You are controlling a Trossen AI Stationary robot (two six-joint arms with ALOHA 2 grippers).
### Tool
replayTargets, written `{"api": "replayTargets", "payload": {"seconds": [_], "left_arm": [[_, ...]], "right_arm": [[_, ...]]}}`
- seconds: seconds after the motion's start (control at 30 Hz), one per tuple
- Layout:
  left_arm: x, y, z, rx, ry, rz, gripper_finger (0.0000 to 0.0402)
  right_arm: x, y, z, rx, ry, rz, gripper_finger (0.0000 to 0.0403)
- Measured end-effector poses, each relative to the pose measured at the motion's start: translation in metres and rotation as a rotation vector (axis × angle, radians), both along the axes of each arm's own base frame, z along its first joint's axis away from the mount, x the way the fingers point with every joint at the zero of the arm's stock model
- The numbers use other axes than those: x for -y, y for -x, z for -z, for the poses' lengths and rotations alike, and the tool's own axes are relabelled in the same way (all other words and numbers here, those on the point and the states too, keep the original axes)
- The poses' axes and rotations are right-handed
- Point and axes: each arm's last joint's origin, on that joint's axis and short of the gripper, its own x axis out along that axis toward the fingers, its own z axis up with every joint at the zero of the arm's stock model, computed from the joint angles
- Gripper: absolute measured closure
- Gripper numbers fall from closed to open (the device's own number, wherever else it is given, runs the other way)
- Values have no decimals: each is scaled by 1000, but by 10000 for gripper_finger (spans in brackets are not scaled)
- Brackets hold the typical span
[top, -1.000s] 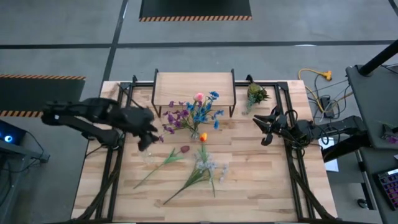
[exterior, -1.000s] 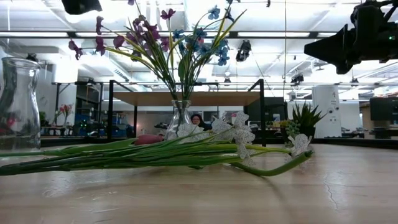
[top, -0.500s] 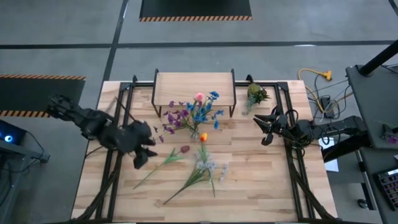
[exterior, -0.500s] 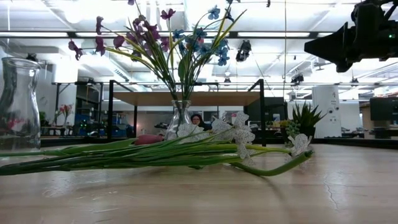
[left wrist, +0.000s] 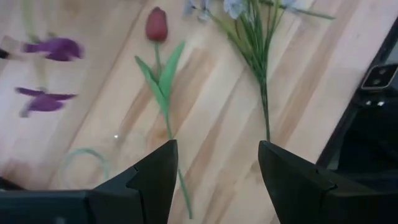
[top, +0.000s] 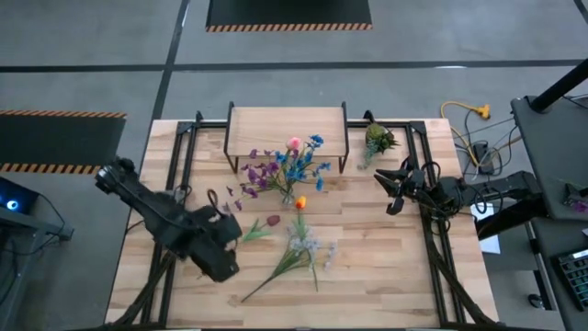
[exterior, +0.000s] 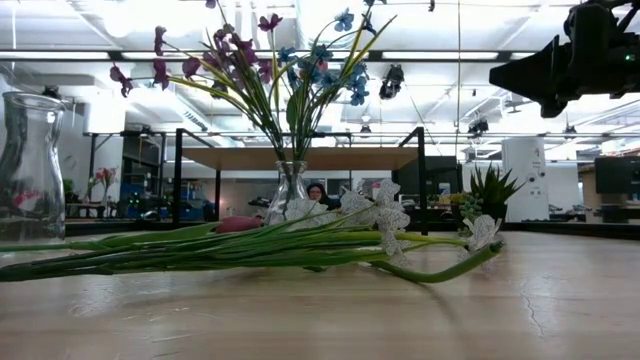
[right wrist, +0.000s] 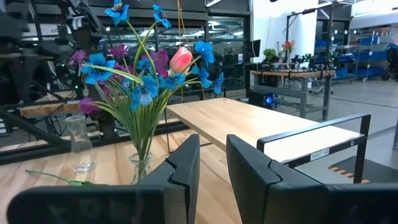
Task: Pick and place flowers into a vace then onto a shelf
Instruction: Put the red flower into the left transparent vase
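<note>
A glass vase stands in front of the shelf and holds purple, blue and pink flowers. A dark red tulip, an orange flower and a whitish bunch lie flat on the table. My left gripper hovers open above the tulip's stem, touching nothing. In the left wrist view its gap lies between the tulip's stem and the whitish bunch. My right gripper waits at the table's right side, a narrow gap between its fingers.
An empty clear glass carafe stands on the table's left part. A green-yellow leafy sprig sits right of the shelf. Black frame rails run along both table sides. Bare wood lies near the right front.
My left arm has swung from beside the vase's purple flowers toward the table's near edge. It now hangs over the dark red tulip's stem. The flowers and the vase have stayed where they were.
</note>
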Motion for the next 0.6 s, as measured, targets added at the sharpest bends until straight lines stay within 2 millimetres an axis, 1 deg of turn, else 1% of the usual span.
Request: {"api": "replayTargets", "payload": {"seconds": [0.13,0.27,0.37,0.47,0.6], "left_arm": [[9,-6,14,-101,-64,-20,195],[15,-11,33,-147,-96,-45,195],[16,-13,44,-174,-117,-52,195],[15,-11,56,-197,-130,-98,195],[17,-13,71,-184,-112,-134,195]], "right_arm": [[0,0,0,0,-3,-1,330],[0,0,0,5,-24,-4,330],[0,0,1,1,-27,-5,330],[0,0,2,-5,-49,-8,330],[0,-1,3,-13,-47,-8,330]]}}
